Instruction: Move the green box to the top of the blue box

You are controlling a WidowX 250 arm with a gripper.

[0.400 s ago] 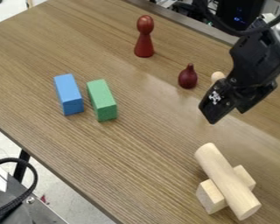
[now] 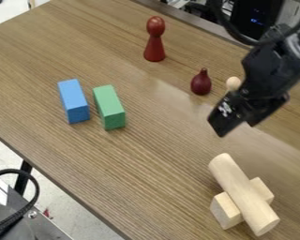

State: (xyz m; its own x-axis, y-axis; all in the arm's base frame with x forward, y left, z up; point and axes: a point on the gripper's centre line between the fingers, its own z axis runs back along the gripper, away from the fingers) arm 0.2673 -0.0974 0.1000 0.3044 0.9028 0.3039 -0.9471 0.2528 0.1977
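at the far left a black cable [image 2: 15,173] curves over grey metal parts [image 2: 27,224], below the table's edge. on the wood table [image 2: 140,178] the blue box [image 2: 73,101] lies with its long side slanting down to the right. just to its right is the green box [image 2: 109,107], the one to be moved, lying flat on the table at nearly the same slant, a narrow strip of wood between the two. further right and higher up stands a red peg [image 2: 155,41] with a round head, then a dark red pear [image 2: 201,83], upright, then a pale knob [image 2: 233,83] beside the black arm. the gripper [image 2: 236,130] hangs tilted over the right side, its two fingers apart with a gap at the tips and nothing held. below it a pale rod [image 2: 243,194] lies across a pale block [image 2: 225,211].
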